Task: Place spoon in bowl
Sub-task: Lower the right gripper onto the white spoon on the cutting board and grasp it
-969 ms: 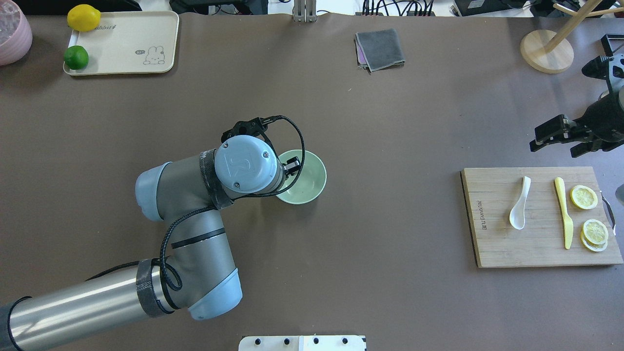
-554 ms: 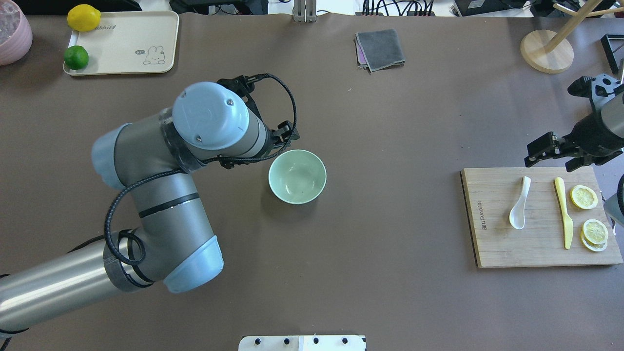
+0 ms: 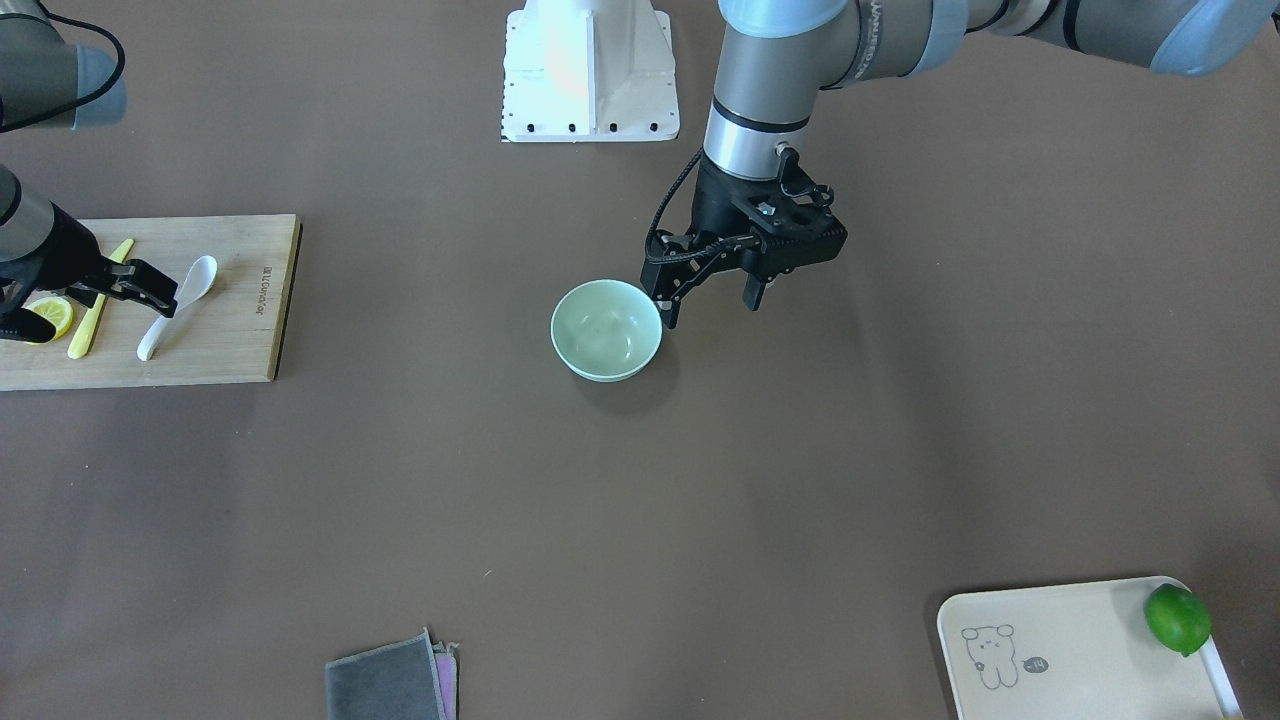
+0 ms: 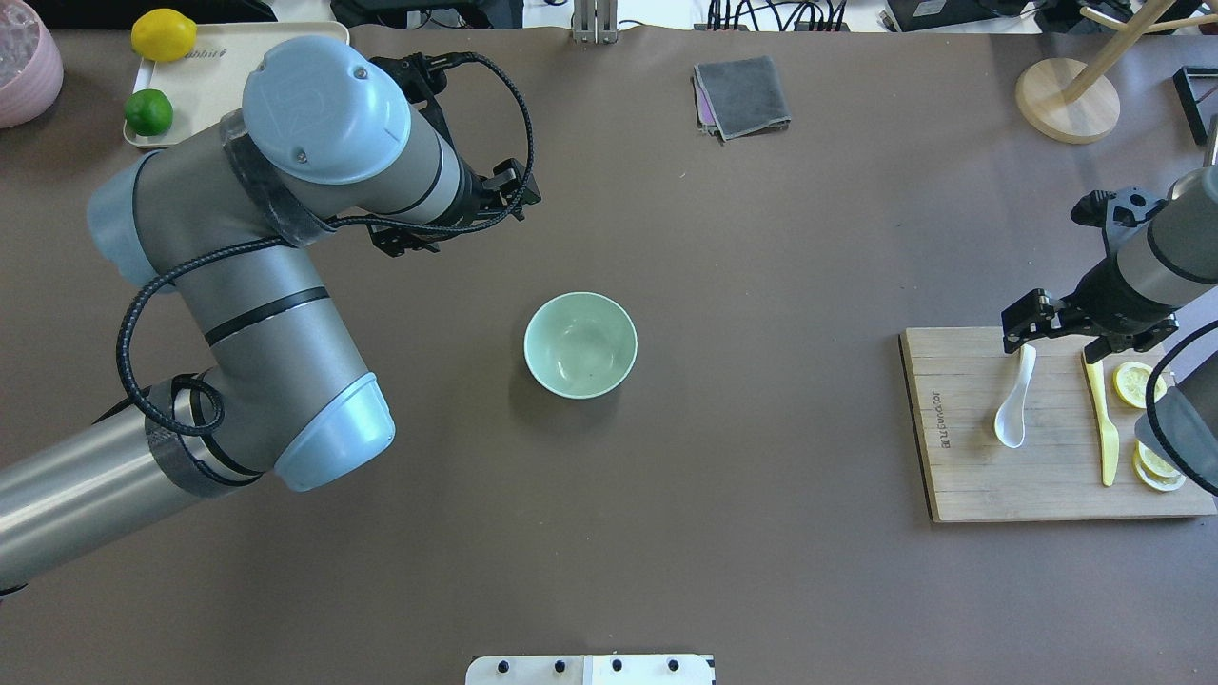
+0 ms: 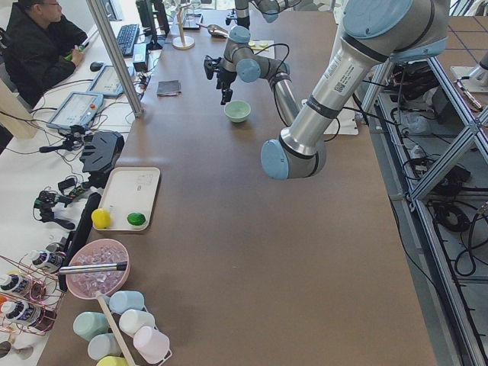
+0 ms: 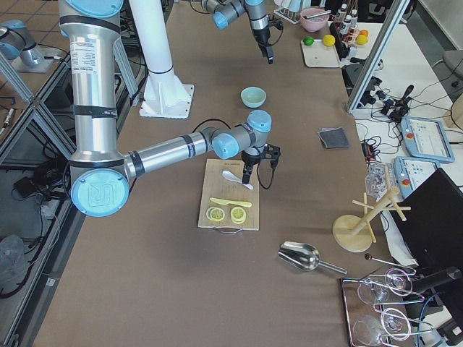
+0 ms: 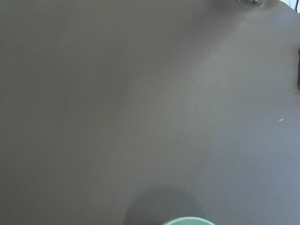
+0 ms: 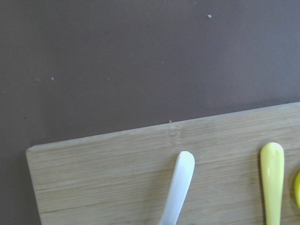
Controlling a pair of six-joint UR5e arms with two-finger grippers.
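Note:
The white spoon (image 4: pixel 1013 404) lies on a wooden cutting board (image 4: pixel 961 476) at the right, handle pointing away from the robot. It also shows in the front view (image 3: pixel 175 310) and the right wrist view (image 8: pixel 176 192). The mint-green bowl (image 4: pixel 580 344) stands empty mid-table; its rim edges into the left wrist view (image 7: pixel 187 221). My right gripper (image 4: pixel 1056 338) is open and empty, hovering over the board's far edge above the spoon's handle end. My left gripper (image 3: pixel 710 300) is open and empty, raised beside the bowl on the far-left side.
A yellow plastic knife (image 4: pixel 1104 419) and lemon slices (image 4: pixel 1134 379) lie on the board right of the spoon. A cream tray (image 4: pixel 200 86) with a lime (image 4: pixel 149 111) and a lemon (image 4: pixel 164 33) sits far left. A grey cloth (image 4: pixel 742 95) and a wooden stand (image 4: pixel 1066 100) are at the back.
My left arm has pulled back from over the bowl toward the far left, leaving the bowl uncovered. My right gripper has moved in over the board's far edge, above the spoon handle.

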